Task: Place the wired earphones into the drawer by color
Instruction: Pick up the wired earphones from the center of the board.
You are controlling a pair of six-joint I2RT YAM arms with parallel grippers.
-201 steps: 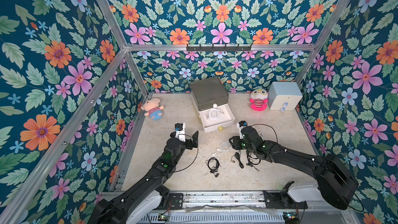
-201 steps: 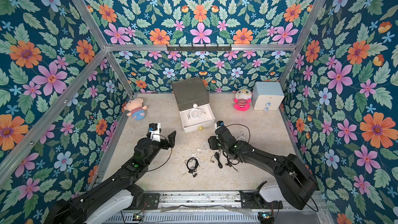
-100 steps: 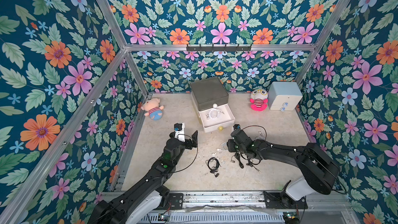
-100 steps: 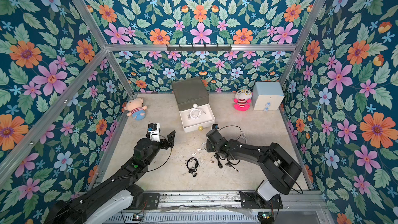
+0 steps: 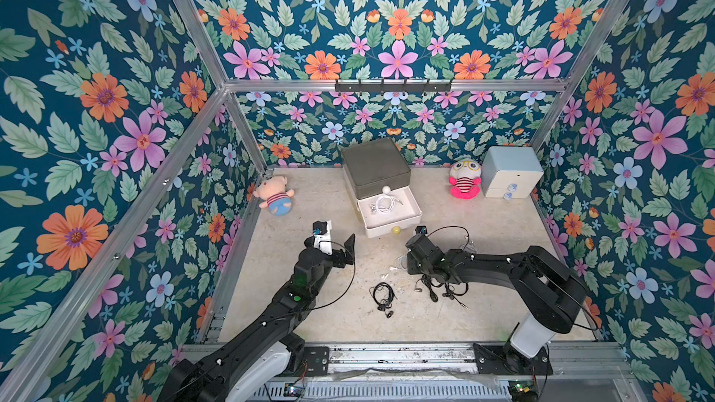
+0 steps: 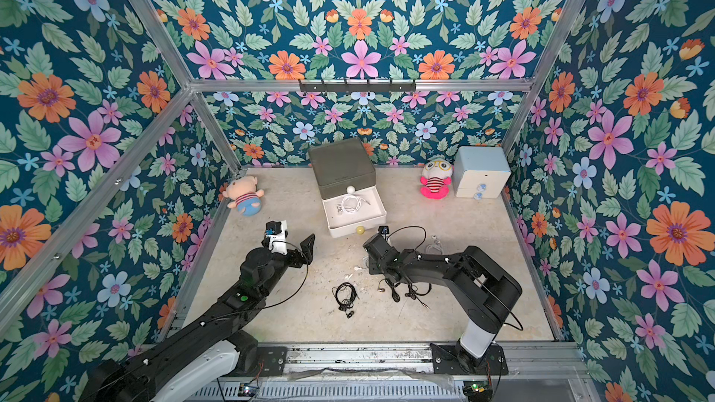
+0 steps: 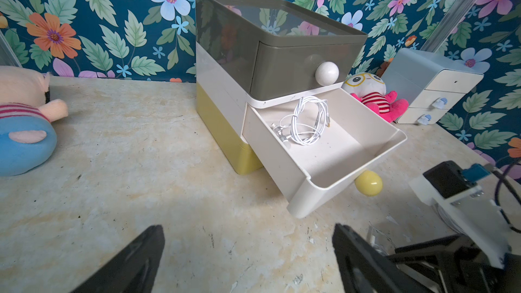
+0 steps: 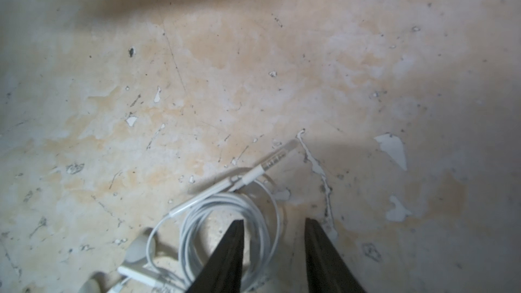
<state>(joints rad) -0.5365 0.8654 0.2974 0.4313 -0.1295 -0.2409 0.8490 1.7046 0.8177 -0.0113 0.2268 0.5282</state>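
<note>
One white wired earphone coil [image 7: 306,121] lies in the open white plastic drawer [image 7: 338,150]. Second white coil [image 8: 225,209] on the beige table [image 5: 483,319] — right end effector [image 8: 274,221] part-open astride it, ungripped. Three black cord bundles [image 5: 383,297] unsorted — left end effector [image 7: 247,226] wide, empty.

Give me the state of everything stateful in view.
grey top drawer: shut.
white middle drawer: pulled open, a white earphone coil inside.
yellow bottom drawer: front hidden, cannot tell.
pale blue chest: both drawers shut.
left gripper: open, empty.
right gripper: open, straddling cord of the white earphones on the table.
black earphones: loose on the table.
</note>
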